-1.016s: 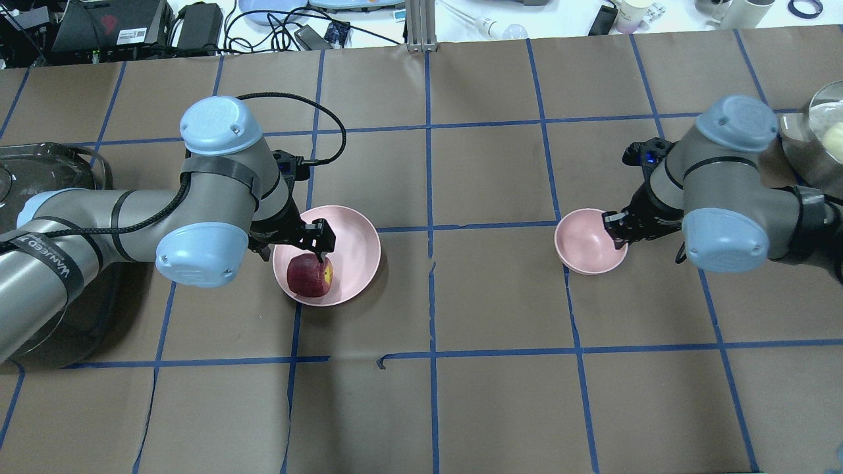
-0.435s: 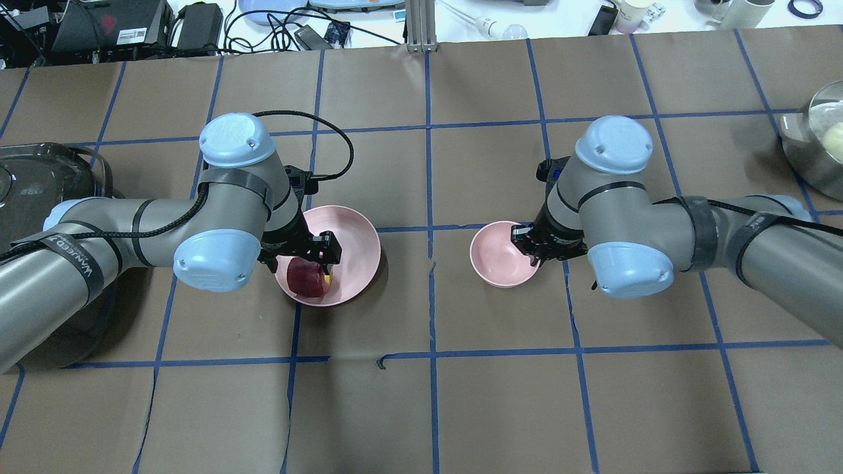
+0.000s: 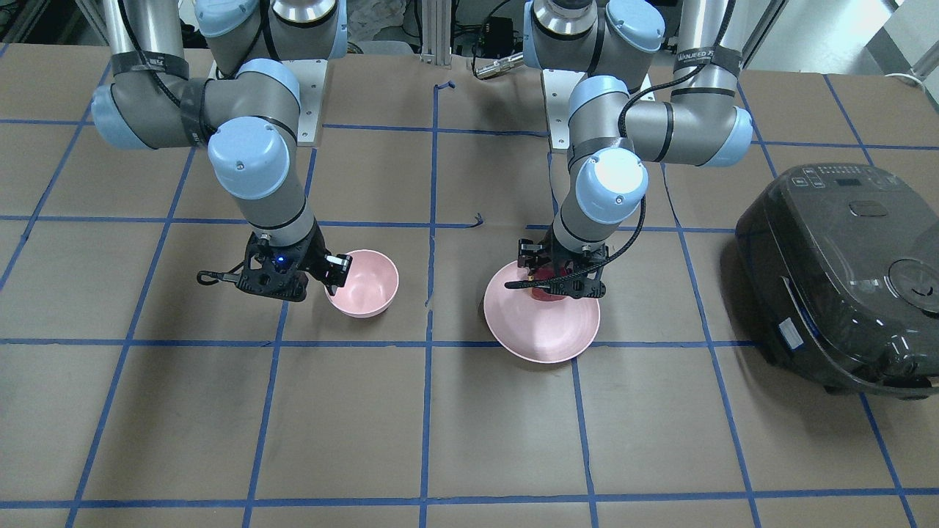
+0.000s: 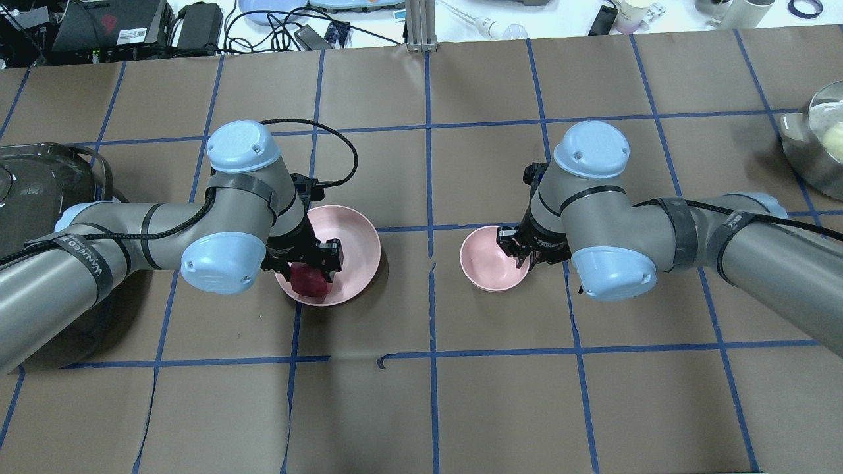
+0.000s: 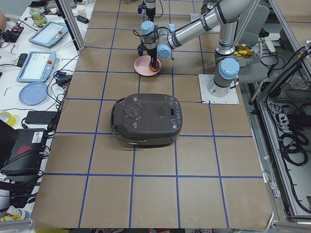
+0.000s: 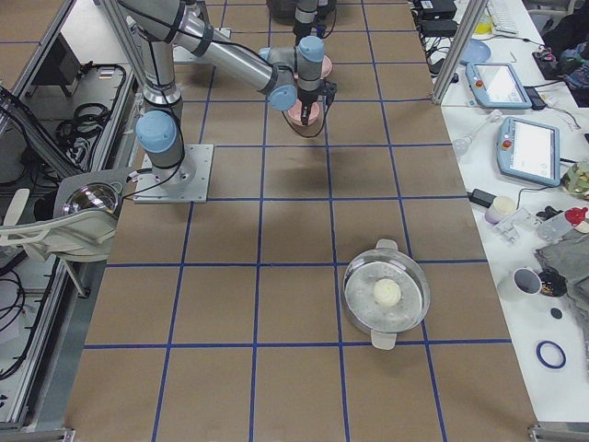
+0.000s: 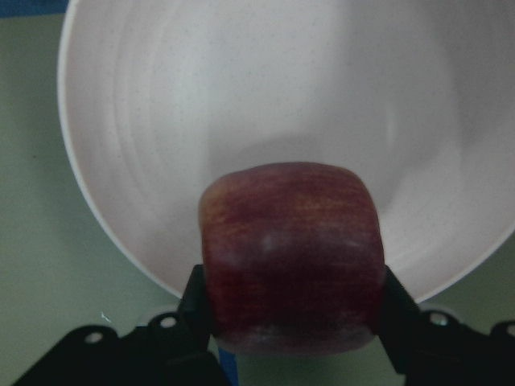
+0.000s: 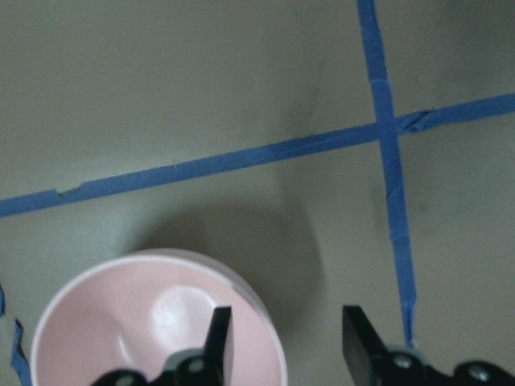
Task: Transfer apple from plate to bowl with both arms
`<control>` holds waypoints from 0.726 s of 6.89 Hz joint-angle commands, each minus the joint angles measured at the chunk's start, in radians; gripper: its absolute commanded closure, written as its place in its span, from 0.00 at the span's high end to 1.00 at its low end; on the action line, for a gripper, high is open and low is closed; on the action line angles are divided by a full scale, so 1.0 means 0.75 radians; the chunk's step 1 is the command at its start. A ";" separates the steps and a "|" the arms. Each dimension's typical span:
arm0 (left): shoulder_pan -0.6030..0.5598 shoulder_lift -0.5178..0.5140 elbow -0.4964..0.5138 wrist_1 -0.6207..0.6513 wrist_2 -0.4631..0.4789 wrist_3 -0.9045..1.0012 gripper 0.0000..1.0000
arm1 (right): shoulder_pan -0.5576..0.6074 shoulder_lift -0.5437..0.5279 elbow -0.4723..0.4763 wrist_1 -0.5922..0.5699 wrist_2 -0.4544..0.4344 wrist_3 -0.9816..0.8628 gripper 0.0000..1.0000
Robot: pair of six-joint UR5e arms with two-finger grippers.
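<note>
- The left arm's black two-finger end effector (image 4: pixel 305 263) is clamped on the small dark red, blocky apple (image 7: pixel 290 257), one finger pressed to each flank.
- The apple is over the wide, shallow pale pink plate (image 4: pixel 365 240), toward 7 o'clock of it in the overhead view. Whether it rests on the plate or hangs just clear, I cannot tell.
- It likely handles as firm, light and smooth-skinned, so it may twist or slip. The flat flanks at its widest girth look the surest hold, as taken now.
- The small, deep pale pink bowl (image 4: pixel 484 263) stands on the brown paper-covered desk (image 4: pixel 428 408), at 3 o'clock from the plate and well apart from it.
- The right arm's end effector (image 8: pixel 283 326) is spread apart, straddling the bowl's rim at 2 o'clock, one finger inside and one outside. The bowl looks stiff and light, apt to slide or tip.
</note>
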 commanded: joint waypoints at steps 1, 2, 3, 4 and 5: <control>-0.005 0.036 0.110 -0.019 -0.003 0.004 0.00 | 0.005 -0.109 -0.335 0.487 -0.044 -0.005 1.00; -0.029 0.030 0.187 -0.122 -0.051 -0.079 0.00 | 0.001 -0.163 -0.485 0.691 -0.028 -0.011 1.00; -0.126 0.028 0.239 -0.136 -0.159 -0.250 0.00 | 0.001 -0.200 -0.618 0.797 -0.013 -0.014 1.00; -0.259 -0.011 0.296 -0.138 -0.172 -0.401 0.00 | -0.003 -0.218 -0.730 0.909 -0.017 -0.016 1.00; -0.333 -0.039 0.321 -0.118 -0.231 -0.512 0.00 | -0.001 -0.237 -0.800 0.993 -0.017 -0.016 1.00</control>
